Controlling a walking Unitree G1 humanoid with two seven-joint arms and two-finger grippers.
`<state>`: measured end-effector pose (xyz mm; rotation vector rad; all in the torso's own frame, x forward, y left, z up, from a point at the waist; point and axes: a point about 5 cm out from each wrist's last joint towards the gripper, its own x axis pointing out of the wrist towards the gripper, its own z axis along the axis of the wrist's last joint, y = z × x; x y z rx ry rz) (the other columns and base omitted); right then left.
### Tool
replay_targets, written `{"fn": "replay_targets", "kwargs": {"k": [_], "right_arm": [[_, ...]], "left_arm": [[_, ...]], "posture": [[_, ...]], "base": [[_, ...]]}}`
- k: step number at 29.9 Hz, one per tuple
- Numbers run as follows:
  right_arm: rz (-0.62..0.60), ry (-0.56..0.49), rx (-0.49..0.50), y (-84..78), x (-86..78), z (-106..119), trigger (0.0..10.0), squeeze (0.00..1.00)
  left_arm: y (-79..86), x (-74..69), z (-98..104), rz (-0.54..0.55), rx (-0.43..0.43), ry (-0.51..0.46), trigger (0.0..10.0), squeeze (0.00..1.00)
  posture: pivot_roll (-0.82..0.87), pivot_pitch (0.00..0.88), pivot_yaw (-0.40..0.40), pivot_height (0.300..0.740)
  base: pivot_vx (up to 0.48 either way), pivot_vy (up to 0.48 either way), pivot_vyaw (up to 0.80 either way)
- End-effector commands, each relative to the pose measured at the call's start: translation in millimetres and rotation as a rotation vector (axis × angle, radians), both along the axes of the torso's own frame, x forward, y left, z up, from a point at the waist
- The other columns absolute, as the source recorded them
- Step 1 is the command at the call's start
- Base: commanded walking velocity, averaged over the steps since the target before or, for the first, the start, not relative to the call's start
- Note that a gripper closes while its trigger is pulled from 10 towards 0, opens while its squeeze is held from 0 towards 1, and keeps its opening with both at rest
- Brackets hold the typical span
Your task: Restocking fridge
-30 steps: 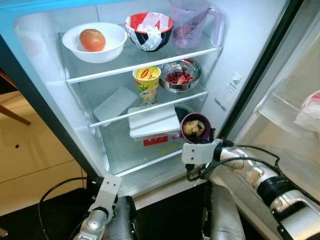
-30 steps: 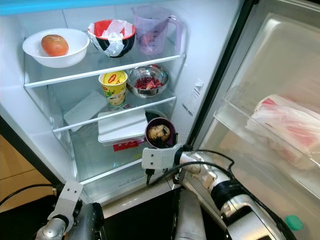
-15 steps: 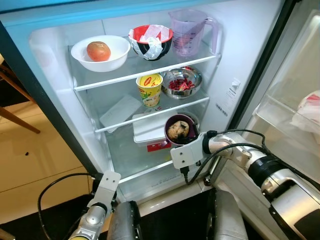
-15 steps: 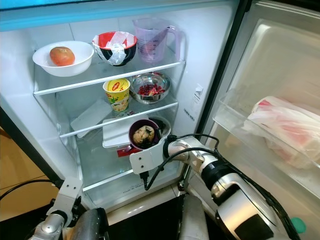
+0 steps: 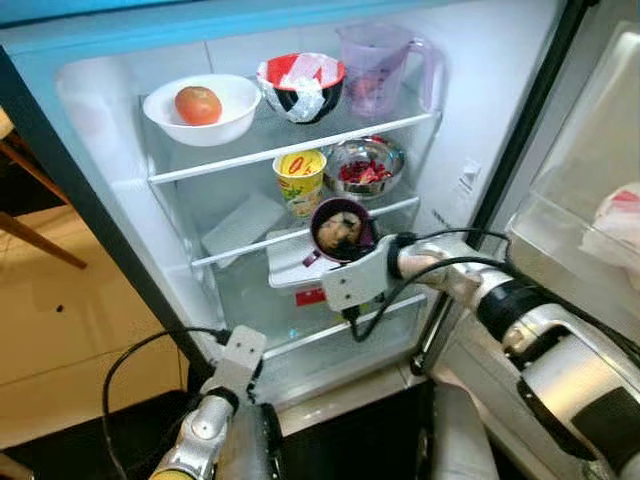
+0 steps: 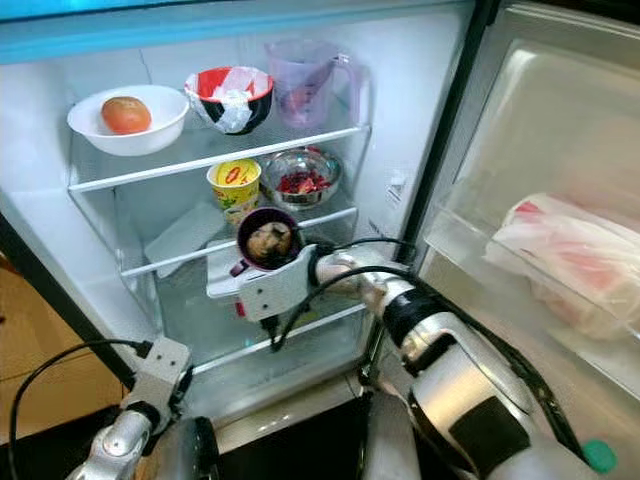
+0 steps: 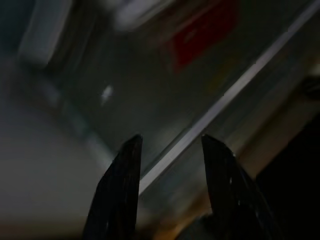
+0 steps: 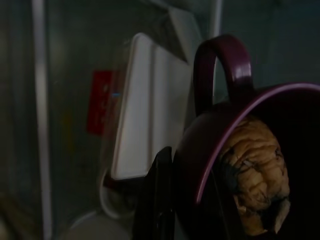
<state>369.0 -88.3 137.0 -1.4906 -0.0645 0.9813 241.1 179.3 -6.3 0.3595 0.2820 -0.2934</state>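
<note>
**Set the mug down level before you let go**

The purple mug (image 5: pixel 341 229), with a lump of food inside, is clamped in your right gripper (image 5: pixel 350 262), one black finger (image 8: pixel 161 200) pressed to its outer wall. It hangs in front of the middle shelf (image 5: pixel 300 232), above the white lidded container (image 5: pixel 290 262) on the level below. Just behind it stand the yellow cup (image 5: pixel 299 180) and the steel bowl (image 5: pixel 363 166), so free space looks tight. Aim for the gap in front of those two, keep the mug upright, and carry its base over the shelf's front edge before lowering. Release only once it sits flat. Your left gripper (image 7: pixel 170 185) hangs low by the fridge's bottom edge, jaws apart and holding nothing; leave it there.
</note>
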Motion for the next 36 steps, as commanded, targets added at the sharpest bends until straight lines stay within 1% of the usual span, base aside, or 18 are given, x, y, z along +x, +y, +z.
{"fn": "replay_targets", "kwargs": {"k": [1, 3, 4, 5, 7, 9, 10, 12, 15, 20, 24, 28, 29, 30, 31, 33, 34, 36], "right_arm": [[0.056, 0.025, -0.026, -4.4, -9.4, -11.1, 10.0, 0.0], [0.065, 0.057, -0.041, -10.7, -15.0, -20.4, 10.0, 0.0], [0.065, 0.057, -0.041, -10.7, -15.0, -20.4, 10.0, 0.0], [0.055, 0.076, -0.047, -14.7, -17.0, -25.9, 10.0, 0.0], [0.034, 0.096, -0.055, -19.9, -19.3, -34.5, 10.0, 0.0], [0.023, 0.092, -0.048, -19.4, -18.7, -36.1, 10.0, 0.0], [0.023, 0.092, -0.048, -19.4, -18.7, -36.1, 10.0, 0.0], [0.025, 0.071, -0.02, -13.1, -16.0, -30.0, 10.0, 0.0], [0.039, 0.059, -0.004, -8.9, -14.6, -22.3, 10.0, 0.0], [0.083, 0.055, -0.004, -1.0, -15.3, -14.7, 10.0, 0.0], [0.139, 0.05, 0.017, 13.8, -18.3, -8.6, 10.0, 0.0], [0.151, 0.048, 0.03, 18.8, -18.9, -6.5, 10.0, 0.0], [0.15, 0.05, 0.032, 19.2, -19.2, -6.7, 10.0, 0.0], [0.149, 0.052, 0.033, 19.3, -19.3, -7.0, 10.0, 0.0], [0.148, 0.054, 0.032, 19.4, -19.5, -8.0, 10.0, 0.0], [0.146, 0.058, 0.03, 19.5, -19.8, -8.6, 10.0, 0.0], [0.145, 0.062, 0.026, 19.6, -20.1, -9.7, 10.0, 0.0], [0.142, 0.069, 0.023, 19.9, -20.5, -10.9, 10.0, 0.0]], "left_arm": [[-2.4, -0.3, 13.9, -0.115, 0.008, -0.056, 10.0, 0.0], [-2.6, -0.6, 27.9, -0.186, 0.048, -0.127, 10.0, 0.0], [-2.6, -0.6, 27.9, -0.186, 0.048, -0.127, 10.0, 0.0], [-4.0, -1.0, 36.2, -0.238, 0.075, -0.166, 10.0, 0.0], [-9.9, -2.7, 49.3, -0.346, 0.125, -0.232, 10.0, 0.0], [-19.3, -1.0, 59.6, -0.409, 0.144, -0.284, 10.0, 0.0], [-19.3, -1.0, 59.6, -0.409, 0.144, -0.284, 10.0, 0.0], [-31.2, 7.7, 68.9, -0.414, 0.12, -0.323, 10.0, 0.0], [-39.5, 15.2, 75.2, -0.384, 0.065, -0.318, 10.0, 0.0], [-44.1, 24.6, 78.7, -0.363, 0.046, -0.315, 10.0, 0.0], [-48.1, 35.5, 82.1, -0.319, -0.008, -0.312, 10.0, 0.0], [-49.6, 41.1, 89.3, -0.292, -0.042, -0.326, 10.0, 0.0], [-50.0, 42.1, 91.2, -0.287, -0.053, -0.326, 9.7, 0.0], [-50.3, 42.7, 92.2, -0.284, -0.06, -0.325, 9.7, 0.0], [-50.7, 43.0, 92.8, -0.289, -0.061, -0.324, 8.1, 0.0], [-51.2, 43.3, 93.3, -0.294, -0.061, -0.323, 8.0, 0.0], [-52.4, 43.4, 94.0, -0.303, -0.062, -0.323, 8.5, 0.0], [-54.2, 44.5, 96.2, -0.311, -0.067, -0.328, 8.5, 0.0]], "posture": [[-0.01, 0.007, -0.013, 0.421], [-0.01, 0.011, -0.015, 0.421], [-0.01, 0.011, -0.015, 0.421], [-0.01, 0.014, -0.017, 0.421], [-0.01, 0.017, -0.019, 0.421], [-0.01, 0.021, -0.019, 0.421], [-0.01, 0.021, -0.019, 0.421], [-0.02, 0.021, -0.018, 0.421], [-0.03, 0.019, -0.021, 0.421], [-0.03, 0.023, -0.029, 0.421], [-0.03, 0.028, -0.031, 0.421], [-0.04, 0.029, -0.032, 0.421], [-0.03, 0.031, -0.034, 0.421], [-0.03, 0.031, -0.034, 0.421], [-0.03, 0.032, -0.035, 0.421], [-0.04, 0.033, -0.037, 0.421], [-0.04, 0.034, -0.036, 0.421], [-0.04, 0.034, -0.035, 0.421]], "base": [[0.0, 0.0, 0.0], [0.0, 0.0, 0.0], [0.0, 0.0, 0.0], [0.0, 0.0, 0.0], [0.0, 0.0, 0.0], [0.0, 0.0, 0.0], [0.0, 0.0, 0.0], [0.0, 0.0, 0.0], [0.0, 0.0, 0.0], [0.0, 0.0, 0.0], [0.0, 0.0, 0.0], [0.0, 0.0, 0.0], [0.0, 0.0, 0.0], [0.0, 0.0, 0.0], [0.0, 0.0, 0.0], [0.0, 0.0, 0.0], [0.0, 0.0, 0.0], [0.0, 0.0, 0.0]]}}
